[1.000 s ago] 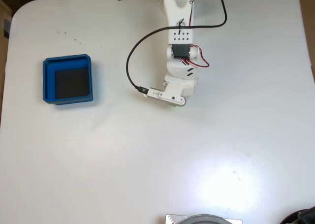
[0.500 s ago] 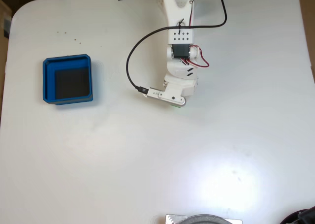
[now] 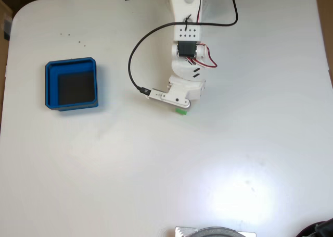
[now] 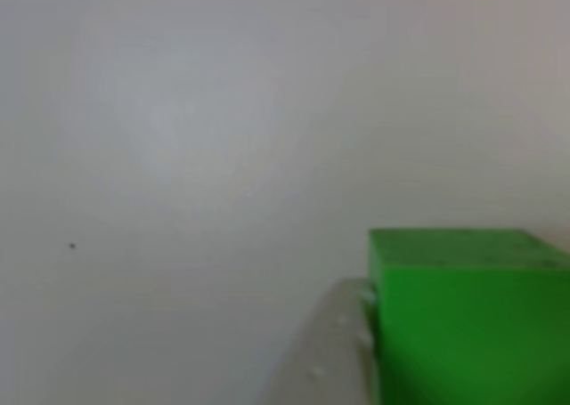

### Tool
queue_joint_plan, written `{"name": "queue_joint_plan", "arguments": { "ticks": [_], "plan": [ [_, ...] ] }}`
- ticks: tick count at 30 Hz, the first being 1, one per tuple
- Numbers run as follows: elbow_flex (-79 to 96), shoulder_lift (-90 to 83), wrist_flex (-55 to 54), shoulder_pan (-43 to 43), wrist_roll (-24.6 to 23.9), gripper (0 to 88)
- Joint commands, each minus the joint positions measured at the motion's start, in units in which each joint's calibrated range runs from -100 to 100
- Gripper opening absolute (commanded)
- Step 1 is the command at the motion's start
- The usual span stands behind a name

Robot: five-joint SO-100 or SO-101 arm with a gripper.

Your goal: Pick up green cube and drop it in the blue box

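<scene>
While the white counter (image 3: 156,174) filled the fixed view, the blue box (image 3: 71,84) sat at left-centre, well apart from the arm (image 3: 186,54) at upper centre. The gripper (image 3: 181,108) held the green cube (image 3: 181,111) between its fingers.

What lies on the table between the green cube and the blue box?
In the fixed view, only bare white table lies between the green cube and the blue box; the black cable loops slightly above that line.
</scene>
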Motion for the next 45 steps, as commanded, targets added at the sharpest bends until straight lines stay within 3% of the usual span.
{"name": "queue_joint_plan", "arguments": {
  "ticks": [1, 30, 36, 45],
  "plan": [
    [-3.24, -8.77, -0.49, 0.67, 0.2, 1.8],
    [-3.96, -18.89, -2.12, 12.19, 0.34, 1.8],
    [-3.87, -18.38, -8.23, 18.53, 0.39, 1.8],
    [-3.87, -18.13, -9.21, 27.08, 0.39, 1.8]
  ]
}}
